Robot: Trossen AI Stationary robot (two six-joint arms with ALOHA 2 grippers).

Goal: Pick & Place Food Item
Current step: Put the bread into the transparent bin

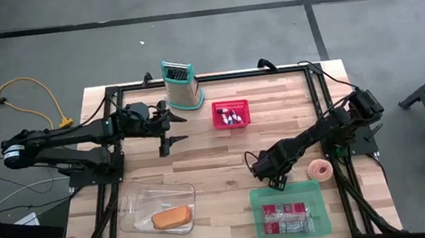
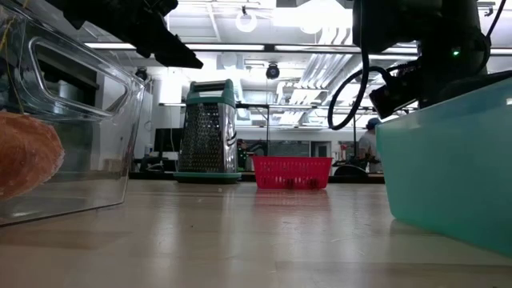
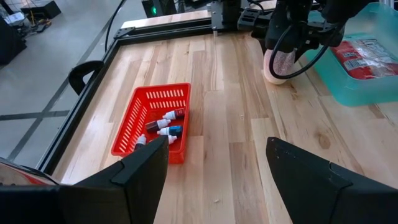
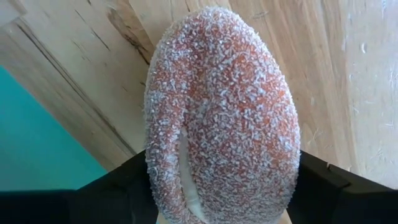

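A doughnut (image 4: pixel 221 106), pink-orange under white flakes, fills the right wrist view. It stands tilted up on edge, its hole (image 4: pixel 185 165) showing as a narrow slit. My right gripper (image 1: pixel 275 179) points down over it beside the teal tray (image 1: pixel 258 211) and is shut on it. The left wrist view shows this doughnut (image 3: pixel 277 67) under the right gripper (image 3: pixel 287 43). The high view hides it below the gripper. My left gripper (image 1: pixel 181 128) hangs open above the wood at the far left, near the red basket (image 1: pixel 231 114). My right gripper pinches the doughnut's outer rim (image 4: pixel 155 155) between its two fingers (image 4: pixel 112 190), one on each side. The fingers come from above, pointing down. The doughnut stands on edge between them, and its lower edge (image 3: pixel 273 79) seems to sit on the wood.
A pink ring (image 1: pixel 319 170), like a second doughnut, lies flat beside the right arm. The teal tray holds red packets (image 1: pixel 288 217). A clear container (image 1: pixel 138 205) with bread (image 1: pixel 173 217) stands near left. A grater (image 1: pixel 181 84) stands at the far edge, the basket of small bottles beside it.
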